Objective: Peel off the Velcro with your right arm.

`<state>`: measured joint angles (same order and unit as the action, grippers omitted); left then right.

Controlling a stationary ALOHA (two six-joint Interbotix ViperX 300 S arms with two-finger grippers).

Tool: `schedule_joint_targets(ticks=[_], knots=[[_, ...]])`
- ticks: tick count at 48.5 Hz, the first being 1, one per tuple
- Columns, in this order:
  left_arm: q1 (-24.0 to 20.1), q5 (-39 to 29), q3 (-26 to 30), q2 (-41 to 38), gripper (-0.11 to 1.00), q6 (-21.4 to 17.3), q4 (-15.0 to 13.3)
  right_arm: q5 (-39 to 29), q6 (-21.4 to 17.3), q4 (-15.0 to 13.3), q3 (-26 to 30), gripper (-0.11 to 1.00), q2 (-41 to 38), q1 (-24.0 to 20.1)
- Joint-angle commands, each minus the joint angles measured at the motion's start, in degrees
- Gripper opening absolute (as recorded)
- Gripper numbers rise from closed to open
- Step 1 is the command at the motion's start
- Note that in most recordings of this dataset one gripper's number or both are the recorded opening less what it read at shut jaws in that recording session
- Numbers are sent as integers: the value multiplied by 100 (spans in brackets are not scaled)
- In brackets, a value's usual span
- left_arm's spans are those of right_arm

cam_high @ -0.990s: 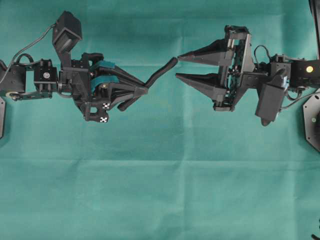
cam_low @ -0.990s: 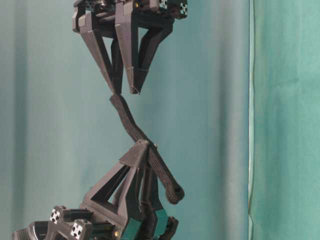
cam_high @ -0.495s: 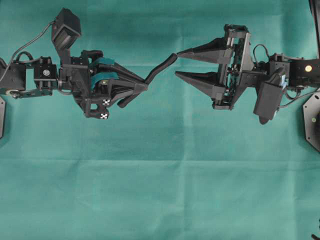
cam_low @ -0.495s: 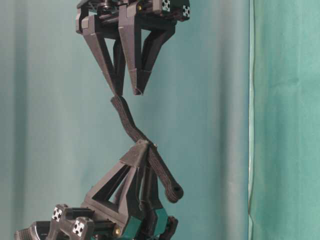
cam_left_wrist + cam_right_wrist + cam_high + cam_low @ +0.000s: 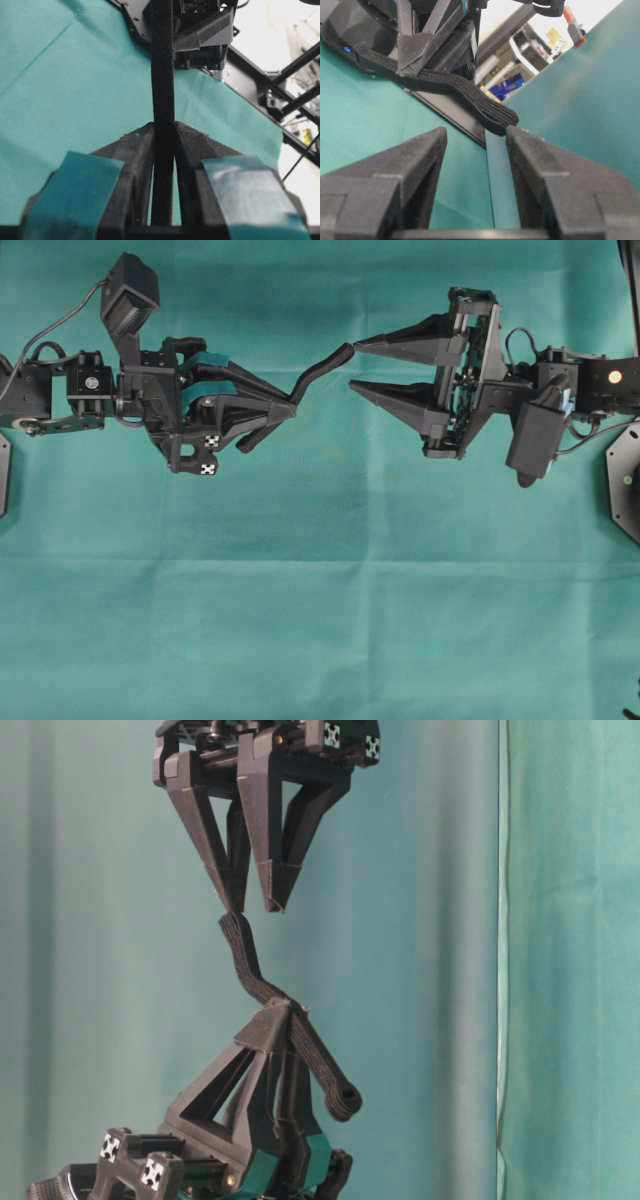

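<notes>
The Velcro [image 5: 322,371] tip is still at the right gripper [image 5: 352,366], contact unclear.

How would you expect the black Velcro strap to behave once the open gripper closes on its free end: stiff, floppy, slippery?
Probably flexible: the Velcro kinks between the left gripper and the open right gripper. It likely has some body, since its free end holds out unsupported. Its woven, ribbed surface should resist slipping.

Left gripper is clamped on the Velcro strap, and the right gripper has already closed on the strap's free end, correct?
Not quite. The left gripper is clamped on the Velcro, but the right gripper has not closed: the right wrist view shows its jaws apart, with the strap's free end at one fingertip, not pinched.
</notes>
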<state>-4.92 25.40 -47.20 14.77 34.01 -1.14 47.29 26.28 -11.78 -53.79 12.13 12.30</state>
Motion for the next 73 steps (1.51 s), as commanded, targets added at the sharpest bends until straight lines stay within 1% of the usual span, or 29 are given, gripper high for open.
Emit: schedule_joint_targets(ticks=[1, 73], knots=[[-88, 88, 79, 123, 10, -9, 0, 105, -18, -18, 88, 9, 0, -35], [-79, 88, 62, 53, 10, 0, 0, 185, -18, -18, 220, 9, -114, -35]])
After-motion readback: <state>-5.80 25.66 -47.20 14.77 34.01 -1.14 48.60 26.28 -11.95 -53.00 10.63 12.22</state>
